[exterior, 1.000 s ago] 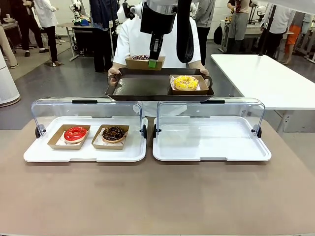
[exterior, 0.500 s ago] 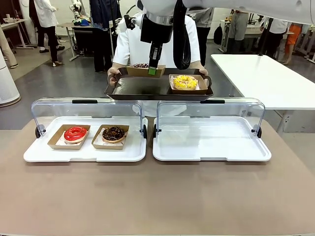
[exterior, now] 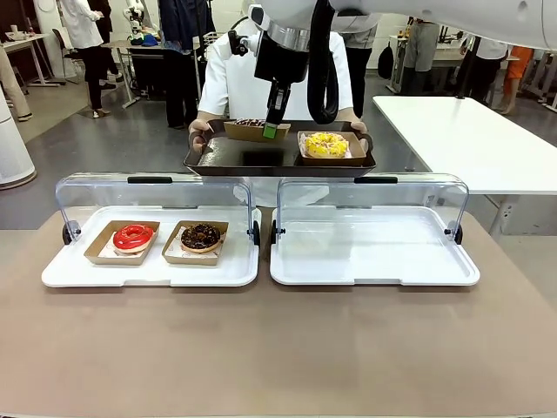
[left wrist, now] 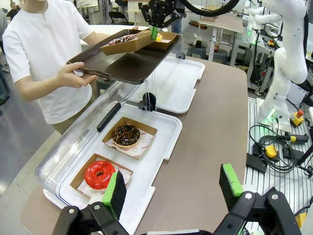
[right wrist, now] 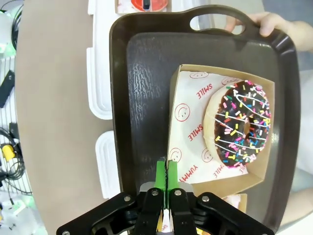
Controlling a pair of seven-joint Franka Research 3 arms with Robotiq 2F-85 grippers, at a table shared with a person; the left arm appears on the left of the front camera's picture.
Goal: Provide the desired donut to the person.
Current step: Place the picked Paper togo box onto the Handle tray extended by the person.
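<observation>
Across the desk [exterior: 278, 348], the person [exterior: 228, 78] in a white short-sleeved shirt holds a dark tray [exterior: 235, 158] level by its two handles, one hand [exterior: 200, 132] at each end. On the tray's right side sits a yellow donut [exterior: 327, 144] in a cardboard box. Over the tray's left part the right pincer [exterior: 271, 131] is clenched on the near edge of a second cardboard box [right wrist: 195, 161]; the right wrist view shows its green pads [right wrist: 160, 177] pressed together on that edge, and inside lies the sprinkled chocolate donut [right wrist: 243, 126] on printed paper. Whether this box rests on the tray or hangs just above it I cannot tell.

Nearer the robot stand two white display trays with clear lids folded back. The left display tray [exterior: 152, 274] holds a red donut [exterior: 133, 236] and a chocolate donut [exterior: 201, 236], each in its own box, side by side. The right display tray [exterior: 374, 272] lies just beside it.

The left pincer [left wrist: 171, 188] hovers above the desk's near side, released, its green-padded fingers well apart.
</observation>
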